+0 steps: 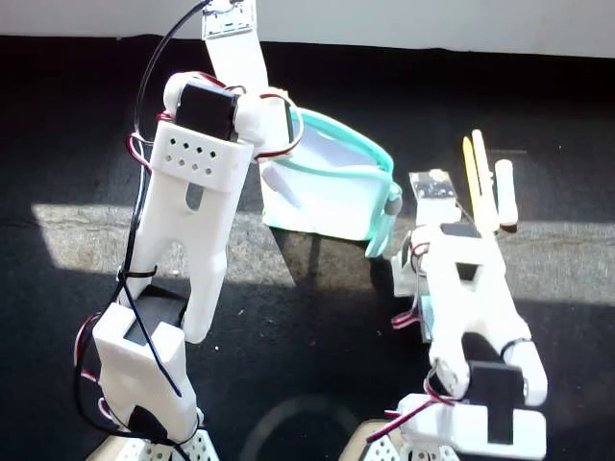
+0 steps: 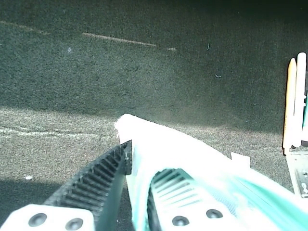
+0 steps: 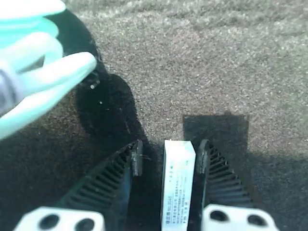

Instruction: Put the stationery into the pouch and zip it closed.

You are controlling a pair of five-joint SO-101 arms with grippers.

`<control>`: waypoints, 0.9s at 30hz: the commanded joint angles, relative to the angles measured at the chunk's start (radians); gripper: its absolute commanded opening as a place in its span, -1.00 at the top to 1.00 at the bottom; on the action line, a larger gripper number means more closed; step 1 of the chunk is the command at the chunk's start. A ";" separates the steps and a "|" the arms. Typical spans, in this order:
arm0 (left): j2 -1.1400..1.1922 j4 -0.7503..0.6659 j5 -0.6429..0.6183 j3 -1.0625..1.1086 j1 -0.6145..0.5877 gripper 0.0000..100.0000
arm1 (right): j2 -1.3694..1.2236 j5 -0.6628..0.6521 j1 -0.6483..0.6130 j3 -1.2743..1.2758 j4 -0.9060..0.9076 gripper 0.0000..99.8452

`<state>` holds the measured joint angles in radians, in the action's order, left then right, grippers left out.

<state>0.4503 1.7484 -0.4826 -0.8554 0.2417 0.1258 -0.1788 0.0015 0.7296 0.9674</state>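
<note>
The left gripper [image 2: 144,163] is seen closed on the pouch [image 2: 192,154]. One ribbed finger is outside the white wall, and the other is made out through the fabric inside. In the high view the pouch is found upper centre, with its mint-edged mouth open.

The right gripper [image 3: 171,148] is held partly apart at the lower centre of its wrist view. A white block [image 3: 178,183] is set between the jaws, close against one finger, with a gap left to the other. It is not clamped. The mint end of the pouch is seen at the upper left of that view.

Two pens [image 1: 478,178], yellow and white, are laid side by side at the upper right of the high view, apart from the pouch. A short white stick [image 1: 505,192] is placed just beside them. Everything is set on a dark table [image 1: 317,317] crossed by a sunlit band.
</note>
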 commanded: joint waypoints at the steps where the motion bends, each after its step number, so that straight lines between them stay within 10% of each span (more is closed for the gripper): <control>1: 0.031 0.006 0.006 0.002 -0.013 0.98 | -0.070 -0.005 0.002 -0.114 0.050 0.63; 15: 0.031 0.005 0.008 0.002 -0.015 0.98 | -0.139 -0.012 0.045 -0.179 0.137 0.83; 27: 0.038 0.003 0.008 0.005 -0.015 0.98 | -0.085 -0.124 0.041 -0.171 0.205 0.62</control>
<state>0.4503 1.7484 -0.4826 -0.8554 0.2417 0.0000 -0.2816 0.0384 0.5823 1.1531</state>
